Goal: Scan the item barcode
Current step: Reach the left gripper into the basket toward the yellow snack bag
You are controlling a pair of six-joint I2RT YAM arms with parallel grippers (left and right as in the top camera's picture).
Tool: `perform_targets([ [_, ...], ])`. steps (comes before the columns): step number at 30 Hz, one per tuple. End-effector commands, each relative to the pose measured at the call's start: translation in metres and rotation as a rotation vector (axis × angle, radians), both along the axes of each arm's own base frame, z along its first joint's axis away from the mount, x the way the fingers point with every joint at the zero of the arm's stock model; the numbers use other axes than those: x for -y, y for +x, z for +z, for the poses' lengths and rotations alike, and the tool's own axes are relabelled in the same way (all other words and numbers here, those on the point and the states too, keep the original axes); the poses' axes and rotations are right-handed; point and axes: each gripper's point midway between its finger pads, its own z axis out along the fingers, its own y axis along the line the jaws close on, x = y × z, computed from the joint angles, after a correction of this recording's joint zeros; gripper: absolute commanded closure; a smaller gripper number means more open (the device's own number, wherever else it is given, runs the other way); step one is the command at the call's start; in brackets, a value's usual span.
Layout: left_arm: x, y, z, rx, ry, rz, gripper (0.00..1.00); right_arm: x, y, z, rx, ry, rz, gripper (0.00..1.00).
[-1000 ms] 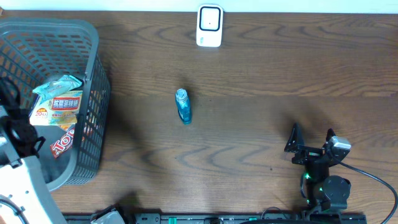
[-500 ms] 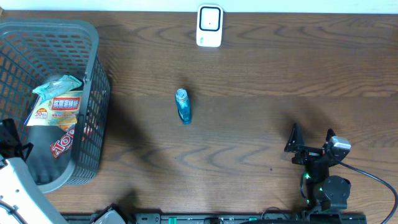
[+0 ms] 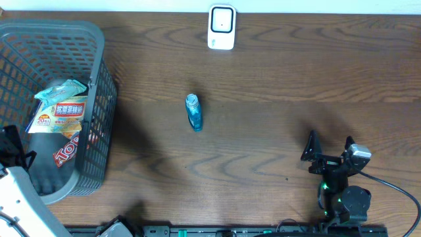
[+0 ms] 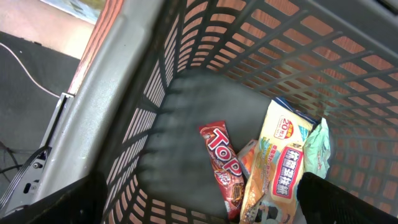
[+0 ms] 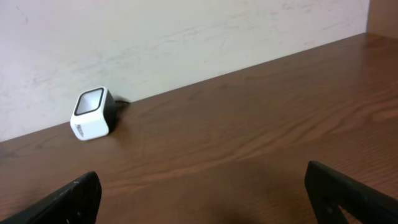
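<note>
Table [image 3: 276,99]: dark brown, with wavy lighter wood grain. Basket [image 3: 52,27]: grey plastic in an open rectangular lattice; in the left wrist view the gaps show orange-brown. Scanner [image 3: 222,27]: white casing with a pale grey window; its back is dark in the right wrist view. Bottle [image 3: 193,112]: translucent blue body, paler clear top. Snack packet [image 3: 62,108]: pale yellow and mint green, with an orange-red panel bearing white characters. Bar wrapper [image 4: 222,165]: red, with white lettering edged dark. Left arm [image 3: 20,204]: white. Right arm [image 3: 342,184]: black, with a small green light. Wall [image 5: 186,31]: off-white, with faint grey scuffs.
</note>
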Motion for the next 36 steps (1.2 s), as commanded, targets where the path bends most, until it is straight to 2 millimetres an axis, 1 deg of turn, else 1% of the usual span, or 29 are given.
perform_targets([
  [1, 0.001, -0.001, -0.008, -0.020, -0.029, -0.007, 0.02, -0.002, 0.000, -0.001, 0.001, -0.013, 0.008, 0.01],
  [5, 0.001, 0.004, -0.014, -0.024, -0.055, -0.012, 0.02, -0.002, 0.000, -0.001, 0.001, -0.013, 0.008, 0.01],
  [8, -0.002, 0.010, -0.021, -0.038, -0.081, -0.016, 0.02, -0.002, 0.000, -0.001, 0.001, -0.013, 0.008, 0.01],
  [12, -0.005, 0.024, -0.038, -0.054, -0.146, -0.029, 0.02, -0.002, 0.000, -0.001, 0.001, -0.013, 0.008, 0.01],
  [17, -0.020, 0.045, -0.061, -0.092, -0.183, -0.057, 0.02, -0.002, 0.000, -0.001, 0.001, -0.013, 0.008, 0.01],
  [19, -0.022, 0.057, -0.071, -0.094, -0.215, -0.111, 0.02, -0.002, 0.000, -0.001, 0.001, -0.013, 0.008, 0.01],
  [22, -0.019, 0.080, -0.091, -0.074, -0.297, -0.205, 0.02, -0.002, 0.000, -0.001, 0.001, -0.013, 0.008, 0.01],
  [24, -0.016, 0.090, -0.106, -0.065, -0.361, -0.218, 0.02, -0.002, 0.000, -0.001, 0.001, -0.013, 0.008, 0.01],
  [28, -0.013, 0.109, -0.129, -0.056, -0.433, -0.242, 0.02, -0.002, 0.000, -0.001, 0.001, -0.013, 0.008, 0.01],
  [33, -0.012, 0.138, -0.152, -0.059, -0.437, -0.296, 0.02, -0.002, 0.000, -0.001, 0.001, -0.013, 0.008, 0.01],
  [36, -0.009, 0.159, -0.162, -0.056, -0.410, -0.372, 0.02, -0.002, 0.000, -0.001, 0.001, -0.013, 0.008, 0.01],
])
